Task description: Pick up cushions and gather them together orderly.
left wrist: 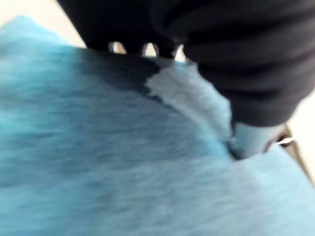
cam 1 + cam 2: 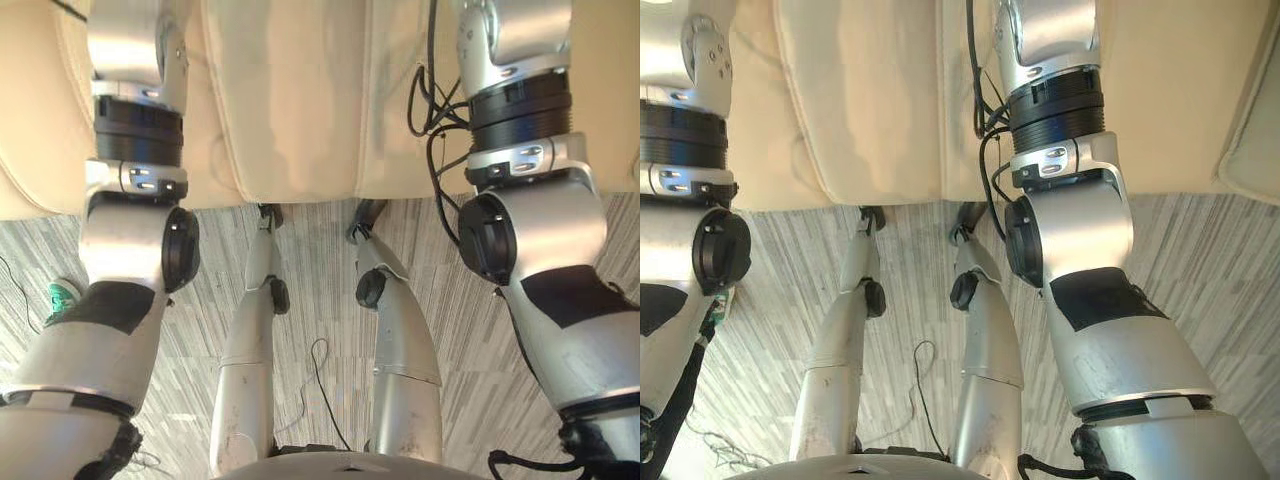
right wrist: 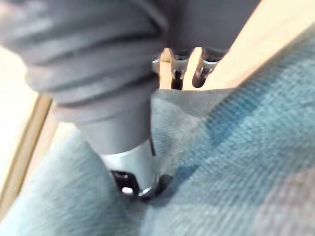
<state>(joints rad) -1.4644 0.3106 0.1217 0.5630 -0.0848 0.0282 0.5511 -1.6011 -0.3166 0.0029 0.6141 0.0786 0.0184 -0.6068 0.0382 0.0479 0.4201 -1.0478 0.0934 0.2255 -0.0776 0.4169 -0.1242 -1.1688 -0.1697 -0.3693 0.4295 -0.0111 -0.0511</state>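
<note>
Left hand [image 1: 253,138] pinches the light blue cushion [image 1: 98,162] at its edge, thumb on top. Right hand [image 3: 130,162] clamps the teal cushion [image 3: 236,162] likewise. Both arms reach toward 12 o'clock over the cream sofa [image 2: 290,100].

The light blue cloth cushion [image 1: 123,162] looked soft, matt and slightly fuzzy. The teal cloth cushion [image 3: 236,162] was also matt but showed a coarser, finely ribbed weave. The left hand [image 1: 251,73] and the right hand [image 3: 98,64] each wore a dark, ribbed, matt cover, and the thumb below each was smooth silver with a slight sheen. The cream upholstered sofa [image 2: 290,100] seemed smooth and leather-like, faintly glossy, with stitched seams. The grey streaked carpet floor [image 2: 1210,290] looked flat, matt and low-piled.
</note>
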